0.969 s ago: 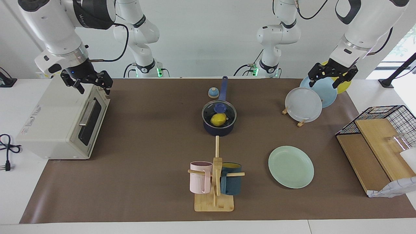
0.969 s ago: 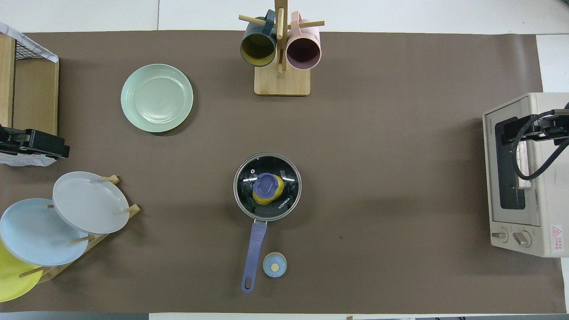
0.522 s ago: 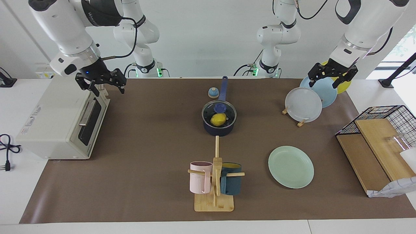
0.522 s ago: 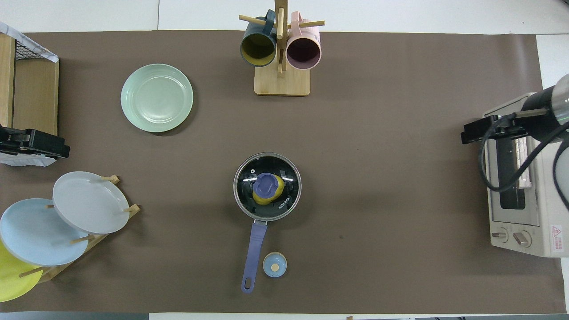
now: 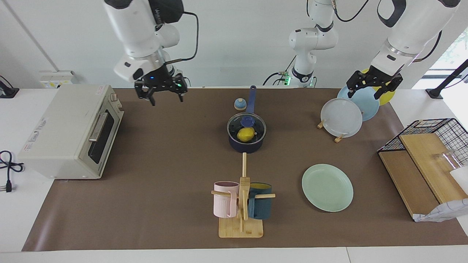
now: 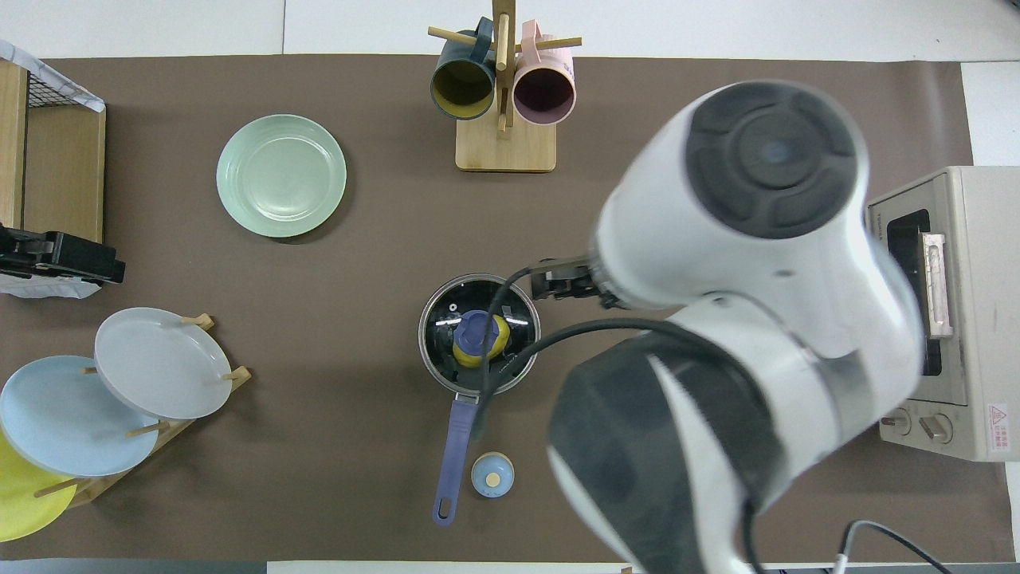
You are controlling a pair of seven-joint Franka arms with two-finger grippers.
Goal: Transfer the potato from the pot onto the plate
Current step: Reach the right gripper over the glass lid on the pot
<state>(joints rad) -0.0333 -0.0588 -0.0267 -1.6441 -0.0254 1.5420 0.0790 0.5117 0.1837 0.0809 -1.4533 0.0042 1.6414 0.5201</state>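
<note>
The potato (image 5: 245, 134) sits in the lidded pot (image 5: 246, 140). The right hand (image 5: 161, 95), open and empty, hangs toward the toaster's end from the pot, probably approaching; next, lift the lid. The left hand (image 5: 373, 88) waits open.

potato (image 5: 245, 134): bright yellow
pot (image 5: 246, 145): dark navy, blue handle
plate (image 5: 327, 187): pale mint green
mat (image 5: 164, 153): plain brown

Bright, even daylight is filling both views, spilling in from a window past the left arm's end of the bench. Soft shadows are falling beside the pale mint-green round plate (image 6: 281, 176). Small glints are showing on the dark navy saucepan's glass lid (image 6: 479, 335). The big white right arm (image 6: 741, 319) is looming slightly blurred in the overhead view.
</note>
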